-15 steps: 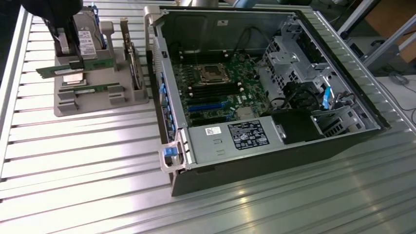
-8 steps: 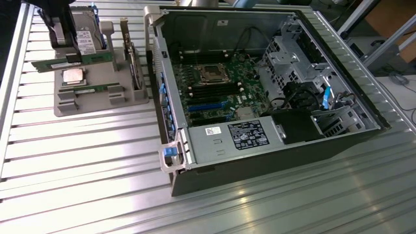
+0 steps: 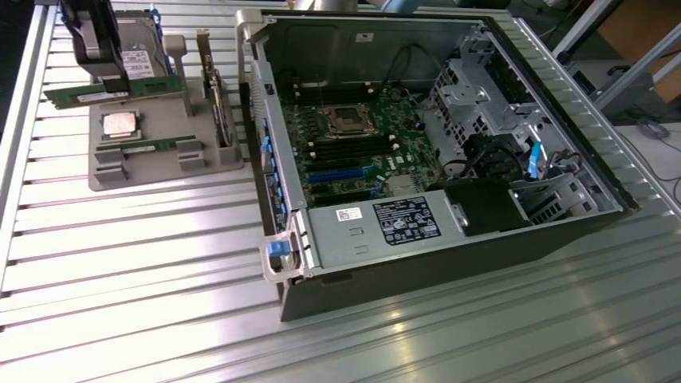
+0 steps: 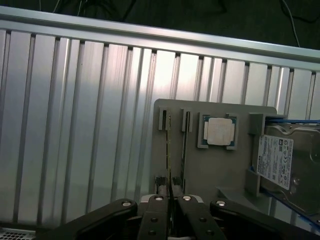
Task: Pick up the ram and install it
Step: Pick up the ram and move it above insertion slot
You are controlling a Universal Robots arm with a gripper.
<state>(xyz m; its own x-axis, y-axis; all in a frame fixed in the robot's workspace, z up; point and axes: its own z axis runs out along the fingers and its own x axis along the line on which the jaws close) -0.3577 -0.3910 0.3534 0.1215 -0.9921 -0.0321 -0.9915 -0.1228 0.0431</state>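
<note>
The ram (image 3: 75,96) is a thin green stick, and my gripper (image 3: 107,83) is shut on it at the far end of the grey holder (image 3: 127,171). One end of the stick reaches past the holder's edge toward the exterior view's left. The wrist view shows the ram (image 4: 169,150) edge-on, pinched between the black fingers (image 4: 159,202) of my gripper (image 4: 171,197). A second, similar stick (image 3: 149,148) (image 4: 184,150) lies in the holder's neighbouring slot. The held ram is lifted clear of its slot.
The holder (image 4: 210,170) also carries a square silver processor chip (image 3: 120,125) (image 4: 220,131), a hard drive (image 3: 139,56) (image 4: 280,160) and an upright card (image 3: 213,96). An open computer case (image 3: 255,120) with its motherboard (image 3: 352,140) lies at the exterior view's right, on a ribbed metal table (image 3: 139,263).
</note>
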